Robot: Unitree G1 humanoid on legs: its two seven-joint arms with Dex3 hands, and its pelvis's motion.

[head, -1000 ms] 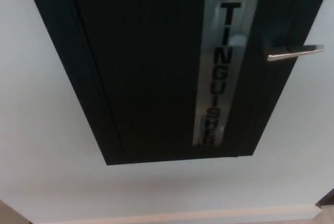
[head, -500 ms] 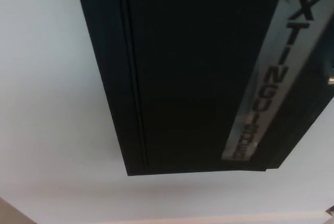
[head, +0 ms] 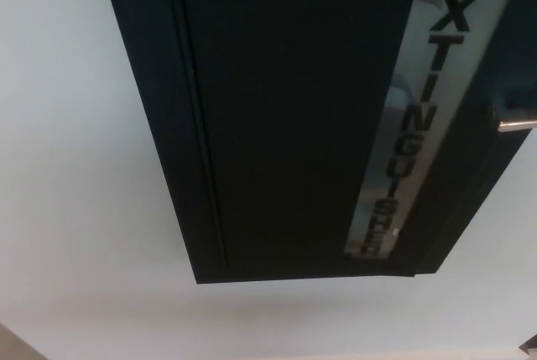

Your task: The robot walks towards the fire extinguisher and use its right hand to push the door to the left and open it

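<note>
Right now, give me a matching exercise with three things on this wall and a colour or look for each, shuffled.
Things:
1. cabinet door
2. lettered strip
3. handle

Looks:
A. shiny metal, at the right edge
B. dark, nearly black
C. pale frosted band with black letters

Pairs: 1-B, 2-C, 3-A. Neither robot hand is in view.

Black cabinet door (head: pixel 294 125) on white wall (head: pixel 75 209), frosted lettered strip (head: pixel 419 117), metal handle (head: pixel 516 125) at right edge

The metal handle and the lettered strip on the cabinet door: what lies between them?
In the head view, only plain dark door surface lies between the lettered strip and the metal handle; nothing else.
</note>
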